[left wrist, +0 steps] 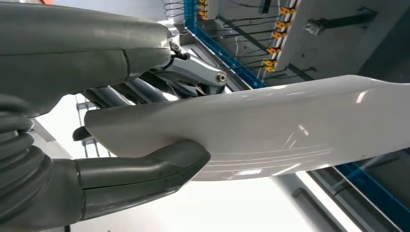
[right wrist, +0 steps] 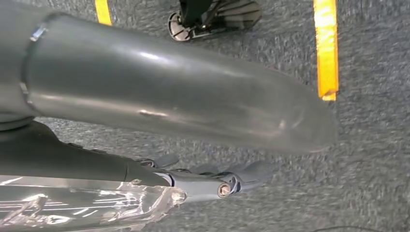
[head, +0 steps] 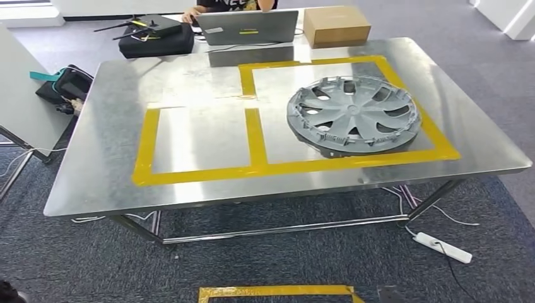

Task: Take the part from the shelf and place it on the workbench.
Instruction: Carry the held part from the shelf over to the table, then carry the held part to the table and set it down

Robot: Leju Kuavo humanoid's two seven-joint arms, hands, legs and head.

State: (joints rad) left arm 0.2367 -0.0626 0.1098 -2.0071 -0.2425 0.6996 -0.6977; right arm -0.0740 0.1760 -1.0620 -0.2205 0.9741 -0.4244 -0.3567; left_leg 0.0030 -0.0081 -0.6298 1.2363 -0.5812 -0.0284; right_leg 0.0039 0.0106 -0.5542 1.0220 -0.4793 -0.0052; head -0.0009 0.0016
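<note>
A long, glossy white part (left wrist: 290,125) lies in my left hand (left wrist: 140,171), with the thick thumb pressed on one face and the darker fingers (left wrist: 193,72) on the other. My right hand (right wrist: 169,111) hangs over grey carpet, its fingers (right wrist: 241,175) stretched out apart from the thumb with nothing between them. A shiny clear-looking surface (right wrist: 87,205) runs beside those fingers; I cannot tell what it is. The steel workbench (head: 189,82) stands ahead, marked with yellow tape boxes (head: 252,136). A grey wheel cover (head: 352,113) sits in the right box.
At the far edge of the bench are a laptop (head: 247,26), a cardboard box (head: 335,25) and a black case (head: 156,38), with a person seated behind. A power strip (head: 443,247) and cables lie on the carpet at right. Yellow floor tape (head: 277,292) is near my feet.
</note>
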